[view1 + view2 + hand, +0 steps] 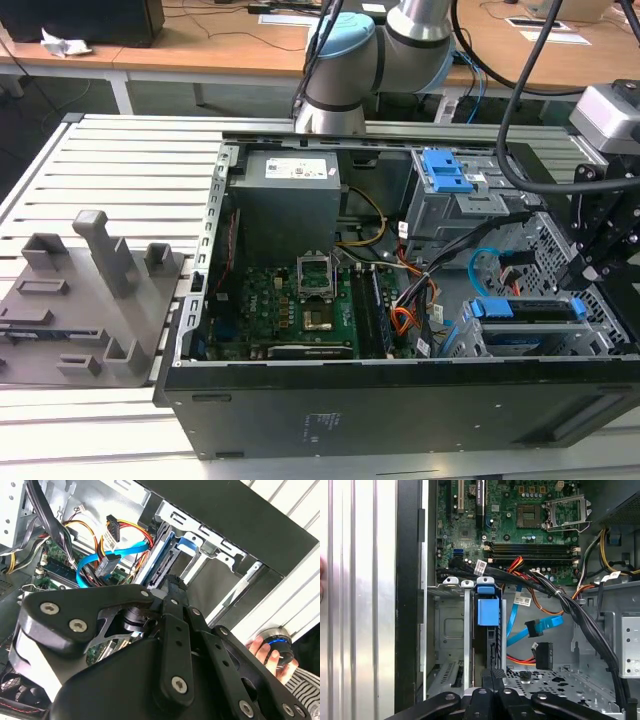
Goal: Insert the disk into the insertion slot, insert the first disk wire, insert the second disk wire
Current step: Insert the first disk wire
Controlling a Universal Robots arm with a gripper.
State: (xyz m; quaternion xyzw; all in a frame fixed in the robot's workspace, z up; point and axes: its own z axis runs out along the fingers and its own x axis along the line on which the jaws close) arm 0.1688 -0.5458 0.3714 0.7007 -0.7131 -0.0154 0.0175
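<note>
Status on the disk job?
Gripper close by disk. Disk in slot. Blue wire loose, plug free. Black cables pass the slot's end.

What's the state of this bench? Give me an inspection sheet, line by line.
Surface: slatted metal table carrying an open computer case.
Job's things: the disk sits in the insertion slot, blue carrier end showing; the second disk wire lies loose, plug unconnected.
Clutter: grey fixture with upright blocks, on the exterior view's left.
Grippers: the gripper is at the drive cage, next to the disk.
Cables: black cable bundle crosses the case; a dark plug on red wires lies free.
Surroundings: wooden desks behind; a hand holds a round blue-ringed device outside the case.
</note>
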